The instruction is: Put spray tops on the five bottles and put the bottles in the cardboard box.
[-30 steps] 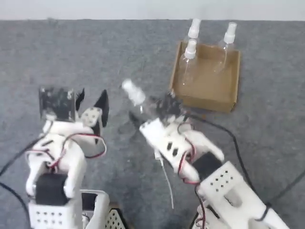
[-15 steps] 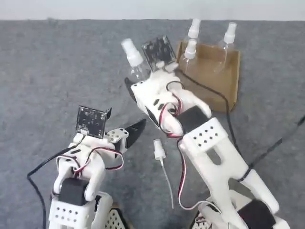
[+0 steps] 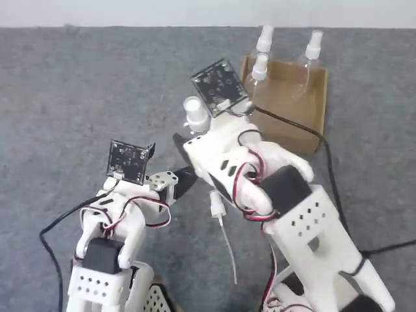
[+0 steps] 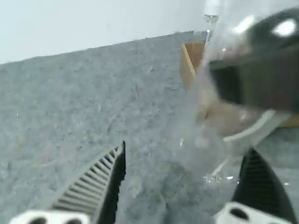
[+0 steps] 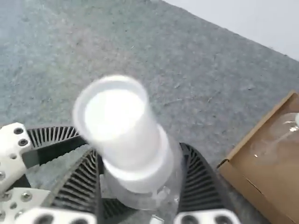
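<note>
Bottle (image 3: pixel 196 114), spray top on, upright and pinched in the right gripper (image 5: pixel 140 186) near the middle of the table (image 3: pixel 78 78), just short of the cardboard box (image 3: pixel 318 120) at the far edge. Left gripper (image 4: pixel 187 161) spread wide beside it, apparently not touching, though that view is blurred. Loose spray top (image 3: pixel 216 203) lies toward the near edge; three capped bottles (image 3: pixel 260 68) stand in the box.
</note>
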